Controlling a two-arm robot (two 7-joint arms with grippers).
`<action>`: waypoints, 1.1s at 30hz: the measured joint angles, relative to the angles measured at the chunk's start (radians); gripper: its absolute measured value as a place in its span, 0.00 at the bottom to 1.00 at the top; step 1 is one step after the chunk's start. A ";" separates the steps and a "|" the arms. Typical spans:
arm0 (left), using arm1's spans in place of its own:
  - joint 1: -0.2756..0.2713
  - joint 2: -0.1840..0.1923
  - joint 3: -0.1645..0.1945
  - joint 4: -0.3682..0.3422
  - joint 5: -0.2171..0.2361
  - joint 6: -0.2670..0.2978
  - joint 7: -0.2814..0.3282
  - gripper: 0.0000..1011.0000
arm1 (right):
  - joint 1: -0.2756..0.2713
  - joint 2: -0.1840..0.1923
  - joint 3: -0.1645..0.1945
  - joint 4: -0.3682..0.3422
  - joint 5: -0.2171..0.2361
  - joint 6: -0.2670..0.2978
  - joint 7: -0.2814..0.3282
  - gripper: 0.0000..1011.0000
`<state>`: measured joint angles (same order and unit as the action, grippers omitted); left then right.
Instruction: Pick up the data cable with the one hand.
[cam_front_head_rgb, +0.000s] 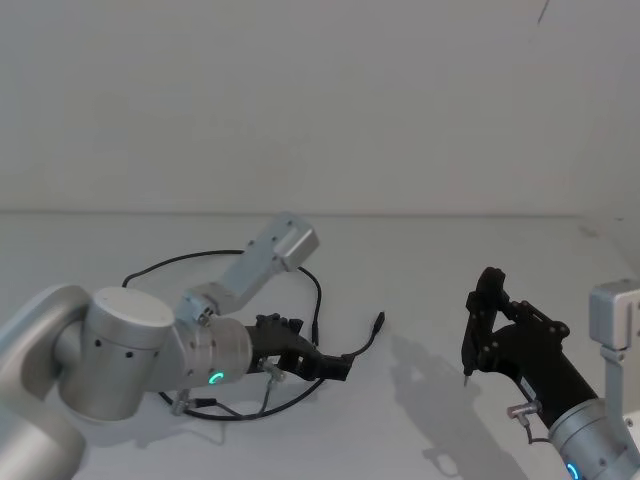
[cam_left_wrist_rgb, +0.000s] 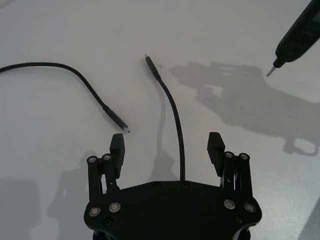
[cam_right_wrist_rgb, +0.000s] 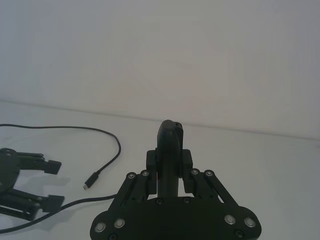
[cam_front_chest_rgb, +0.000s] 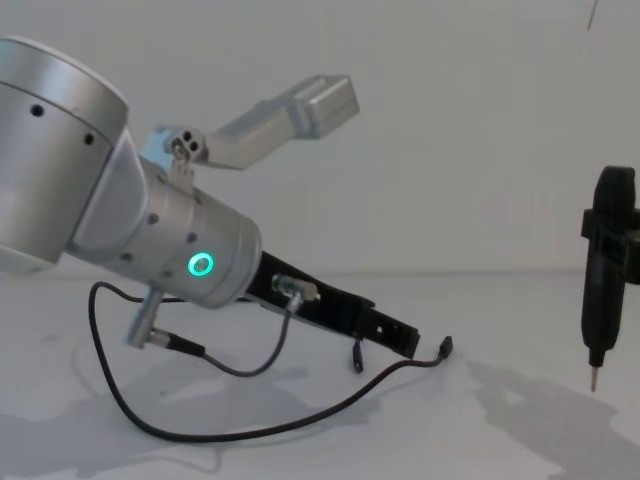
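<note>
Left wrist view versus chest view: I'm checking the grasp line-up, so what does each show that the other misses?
Left wrist: the black angular left claw's open fingers straddle the long thin black data cable, untouched. Chest: the thick silver cylinder's green ring light behind that claw. Both: the cable and the slim black pen-shaped tool in the right claw, at right.

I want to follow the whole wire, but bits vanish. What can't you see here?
- Head view: the left arm covers part of the cable loop.
- Left wrist view: the cable runs into the open left hand and vanishes under its palm.
- Right wrist view: the right hand hides the tip of the pen it grips.
</note>
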<state>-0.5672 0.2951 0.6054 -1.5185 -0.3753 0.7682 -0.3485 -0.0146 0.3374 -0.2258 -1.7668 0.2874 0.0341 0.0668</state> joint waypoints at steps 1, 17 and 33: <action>-0.003 -0.008 0.005 0.010 0.005 0.000 0.003 0.99 | 0.000 0.000 0.000 0.000 0.000 0.000 0.000 0.28; -0.024 -0.066 0.030 0.083 0.049 0.000 0.044 0.99 | 0.000 0.000 0.000 0.000 0.000 0.000 0.000 0.28; -0.031 -0.086 0.038 0.107 0.066 -0.002 0.062 0.59 | 0.000 0.000 0.000 0.000 0.000 0.000 0.000 0.28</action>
<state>-0.5979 0.2087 0.6431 -1.4111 -0.3096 0.7662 -0.2867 -0.0147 0.3375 -0.2258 -1.7668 0.2873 0.0340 0.0668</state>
